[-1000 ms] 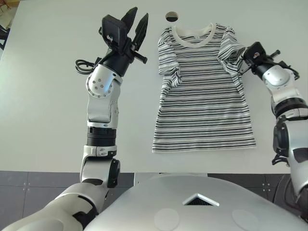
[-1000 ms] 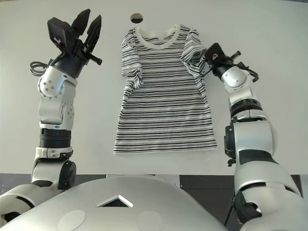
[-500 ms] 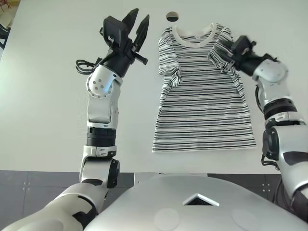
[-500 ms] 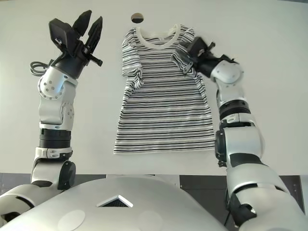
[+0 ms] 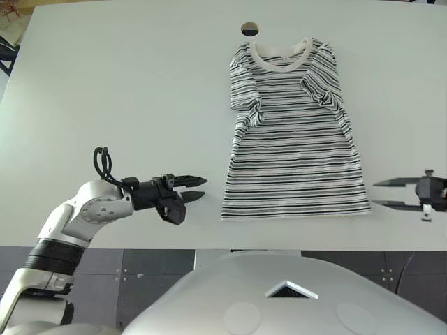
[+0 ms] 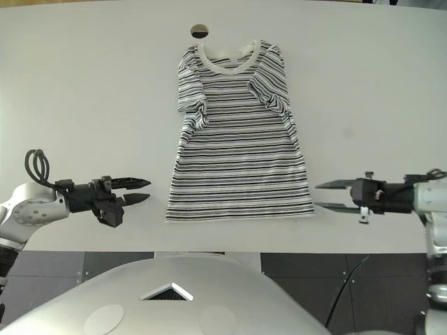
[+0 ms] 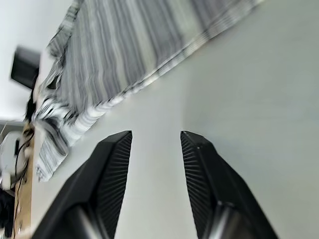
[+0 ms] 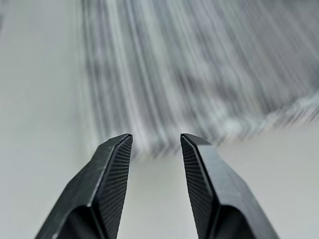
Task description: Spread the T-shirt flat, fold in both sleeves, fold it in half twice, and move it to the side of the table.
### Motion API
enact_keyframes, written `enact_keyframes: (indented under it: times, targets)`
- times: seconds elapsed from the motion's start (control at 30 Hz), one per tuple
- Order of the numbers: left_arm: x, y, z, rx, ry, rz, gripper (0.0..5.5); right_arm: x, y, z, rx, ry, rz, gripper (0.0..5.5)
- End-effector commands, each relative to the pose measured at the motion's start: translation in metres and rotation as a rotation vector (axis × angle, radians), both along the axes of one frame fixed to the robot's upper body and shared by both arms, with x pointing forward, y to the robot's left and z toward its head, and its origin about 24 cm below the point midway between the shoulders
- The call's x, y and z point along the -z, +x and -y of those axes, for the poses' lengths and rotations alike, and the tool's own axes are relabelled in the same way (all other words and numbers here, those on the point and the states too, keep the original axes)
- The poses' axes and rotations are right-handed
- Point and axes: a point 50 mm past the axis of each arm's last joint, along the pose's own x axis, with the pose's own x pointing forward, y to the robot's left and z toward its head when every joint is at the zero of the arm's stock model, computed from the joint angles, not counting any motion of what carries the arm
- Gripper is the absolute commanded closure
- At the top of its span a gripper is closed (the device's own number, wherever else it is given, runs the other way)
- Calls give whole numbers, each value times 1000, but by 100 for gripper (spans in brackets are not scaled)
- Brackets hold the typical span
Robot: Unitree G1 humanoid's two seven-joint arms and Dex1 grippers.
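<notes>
The striped T-shirt [image 5: 293, 132] lies flat on the white worktop [image 5: 105, 105], collar toward the far edge, both sleeves folded inward onto the chest. The left gripper [image 5: 199, 188] sits just beside the hem's left corner, and the right gripper [image 6: 320, 195] is near its right corner. Both have their fingers [image 7: 112, 169] parted and empty.

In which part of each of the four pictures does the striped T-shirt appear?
Left eye view: the T-shirt lies flat, right of centre, collar farthest.
Right eye view: near the centre.
Left wrist view: slanting, beyond the open left gripper.
Right wrist view: blurred, beyond the open right gripper.
Shared landmark: the round hole beside the collar, in both eye views.
</notes>
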Motion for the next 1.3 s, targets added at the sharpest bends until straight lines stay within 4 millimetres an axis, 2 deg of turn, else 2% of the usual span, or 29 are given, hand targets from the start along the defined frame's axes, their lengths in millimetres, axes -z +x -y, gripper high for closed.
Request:
enact_keyframes:
  times: [0.03,0.2,0.37,0.53,0.6,0.7,0.87,1.07,1.3]
  targets:
    - [13,-13,2,77,91,-66,306,-4,-3,3,-18,-77,47,370]
    - [33,-25,26,175,82,-27,306,26,-11,-12,-133,-180,186,370]
    - [40,-31,30,192,74,-27,306,44,-23,-14,-245,-220,277,370]
    - [42,-33,35,194,49,-24,306,54,-28,-17,-302,-223,307,370]
    - [42,-32,36,193,41,-23,325,56,-29,-18,-310,-211,303,370]
    - [43,-32,41,197,23,-30,389,58,-32,-25,-328,-167,274,440]
    - [43,-30,48,199,-1,-31,465,60,-34,-31,-355,-132,240,539]
    - [44,-28,51,199,-1,-34,538,59,-33,-33,-377,-128,212,540]
    - [44,-24,52,188,-10,-61,538,48,-25,-35,-352,-96,223,540]
